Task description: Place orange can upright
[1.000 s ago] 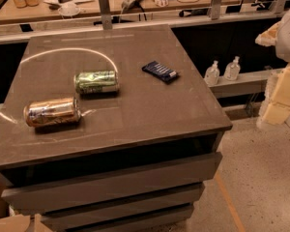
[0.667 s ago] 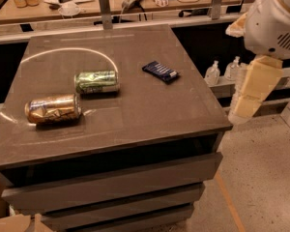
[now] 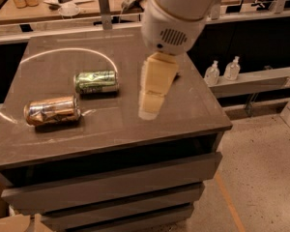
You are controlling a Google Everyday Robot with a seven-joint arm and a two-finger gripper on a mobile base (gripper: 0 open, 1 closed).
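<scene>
arm [image 3: 179,13] swings in over the table [image 3: 193,105]; orange can [image 3: 52,111] lies on its side

within the last second the gripper [image 3: 148,110] has come from beyond the right edge to above the middle of the table. it hangs just right of the green can [image 3: 96,81] and well apart from the orange can near the front left. whether it is parted or closed i cannot tell. the approach looks begun, with the grasp and the uprighting not yet done. the top is dark and matte with a pale curved glare, set over drawers [image 3: 116,180]. a cluttered workbench [image 3: 48,6] stands behind, bottles [image 3: 212,72] on a low shelf [image 3: 261,79] to the right, above a speckled floor [image 3: 266,178].
</scene>
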